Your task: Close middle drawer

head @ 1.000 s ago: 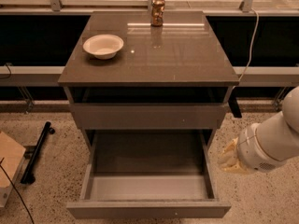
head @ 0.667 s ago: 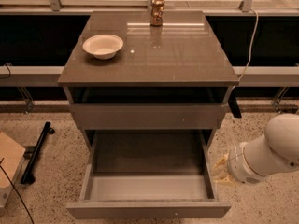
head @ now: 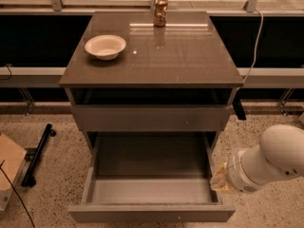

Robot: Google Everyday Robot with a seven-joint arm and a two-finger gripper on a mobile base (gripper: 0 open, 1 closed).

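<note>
The middle drawer (head: 152, 190) stays wide open at lower centre, while the tool (head: 221, 178), its grip impossible to tell, has sunk beside its right wall toward the front, likely preparing to push.

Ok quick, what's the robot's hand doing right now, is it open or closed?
Gripper: low, just outside the right wall of the pulled-out middle drawer; whether it is open, closed or holding anything cannot be told.
</note>
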